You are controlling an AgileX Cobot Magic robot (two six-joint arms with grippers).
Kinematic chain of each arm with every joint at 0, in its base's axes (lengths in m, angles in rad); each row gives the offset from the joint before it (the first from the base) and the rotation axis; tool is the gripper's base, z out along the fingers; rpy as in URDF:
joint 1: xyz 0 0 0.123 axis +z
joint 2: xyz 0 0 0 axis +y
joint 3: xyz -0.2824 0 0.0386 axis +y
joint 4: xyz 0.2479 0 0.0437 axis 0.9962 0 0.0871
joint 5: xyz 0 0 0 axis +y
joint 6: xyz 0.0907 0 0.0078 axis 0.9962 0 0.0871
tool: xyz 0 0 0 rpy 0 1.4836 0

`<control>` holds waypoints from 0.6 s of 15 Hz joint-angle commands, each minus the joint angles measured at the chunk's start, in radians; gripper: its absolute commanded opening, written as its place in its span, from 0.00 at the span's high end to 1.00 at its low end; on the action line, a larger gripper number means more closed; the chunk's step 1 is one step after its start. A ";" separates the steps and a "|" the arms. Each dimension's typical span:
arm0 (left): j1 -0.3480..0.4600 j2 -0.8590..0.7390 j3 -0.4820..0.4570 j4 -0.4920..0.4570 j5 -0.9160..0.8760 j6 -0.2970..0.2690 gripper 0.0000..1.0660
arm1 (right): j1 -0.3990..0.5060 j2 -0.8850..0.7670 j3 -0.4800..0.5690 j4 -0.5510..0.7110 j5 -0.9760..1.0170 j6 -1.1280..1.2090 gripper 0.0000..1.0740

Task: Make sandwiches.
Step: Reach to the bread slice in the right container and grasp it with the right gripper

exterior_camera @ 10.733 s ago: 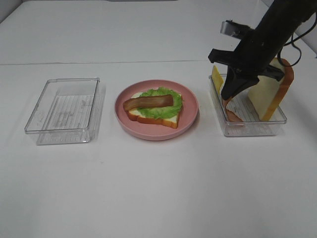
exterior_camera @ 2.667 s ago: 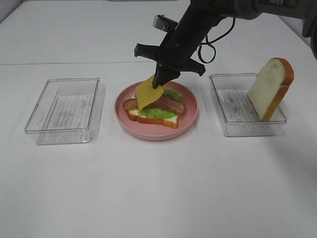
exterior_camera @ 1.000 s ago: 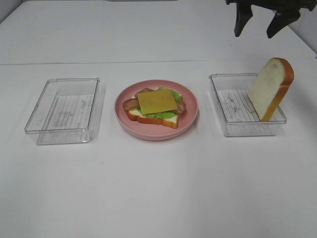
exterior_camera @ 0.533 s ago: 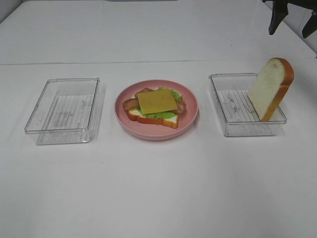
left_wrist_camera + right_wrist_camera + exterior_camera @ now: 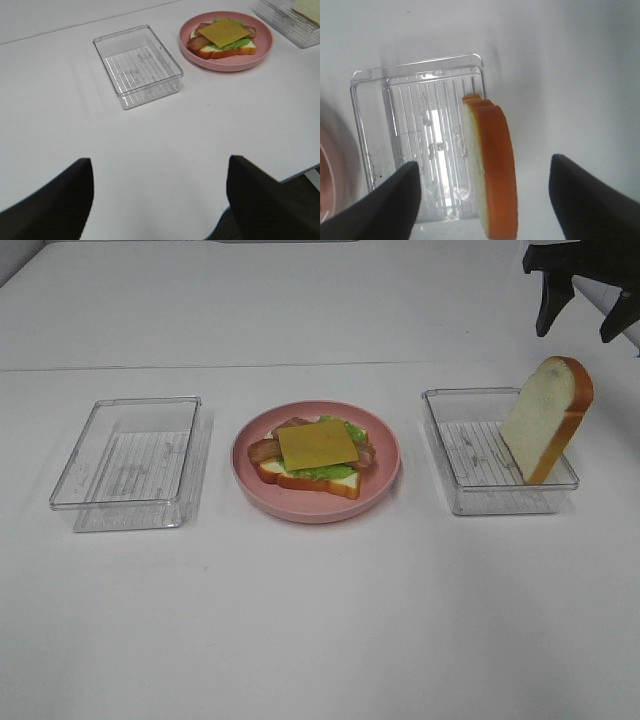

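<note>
The cheese square [image 5: 317, 444] that I was carrying a moment ago now lies flat on top of the half-built sandwich [image 5: 311, 459], over the bacon and lettuce, on the pink plate [image 5: 383, 478] in the middle of the surface [image 5: 320, 620]. Having let it go, I have swung my right pincer [image 5: 586, 312] back across to the right and am bringing it down towards the right-hand clear tray [image 5: 470, 495], its two prongs spread apart with nothing between them. From my right wrist I look straight down on the last bread slice [image 5: 492, 165], which stands on edge, leaning against the right-hand wall of that tray; its orange-brown crust sits between my prongs but well below them, untouched. My left pincer [image 5: 160, 192] hangs back over the near edge of the surface, also spread and holding nothing, with the left tray [image 5: 137, 65] ahead of it. As I judge it, every filling layer is now in place and only the top slice is missing, so closing the sandwich is what remains. I would need to come down over the slice and pinch it across its thin faces; since it leans loosely, a clumsy touch could tip it over.
</note>
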 commanded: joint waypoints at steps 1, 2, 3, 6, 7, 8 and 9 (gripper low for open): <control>0.000 -0.021 0.002 -0.005 -0.010 0.000 0.33 | -0.004 0.003 0.045 -0.008 0.071 -0.014 0.36; 0.000 -0.021 0.002 -0.005 -0.010 0.000 0.33 | -0.004 0.005 0.057 -0.007 0.071 -0.018 0.36; 0.000 -0.021 0.002 -0.005 -0.010 0.000 0.33 | -0.004 0.013 0.072 -0.006 0.071 -0.021 0.36; 0.000 -0.021 0.002 -0.005 -0.010 0.000 0.33 | -0.004 0.051 0.084 0.003 0.071 -0.021 0.37; 0.000 -0.021 0.002 -0.005 -0.010 0.000 0.33 | -0.004 0.064 0.084 0.000 0.069 -0.022 0.38; 0.000 -0.021 0.002 -0.005 -0.010 0.000 0.33 | -0.004 0.066 0.084 0.000 0.069 -0.025 0.43; 0.000 -0.021 0.002 -0.005 -0.010 0.000 0.33 | -0.004 0.072 0.084 0.000 0.071 -0.028 0.50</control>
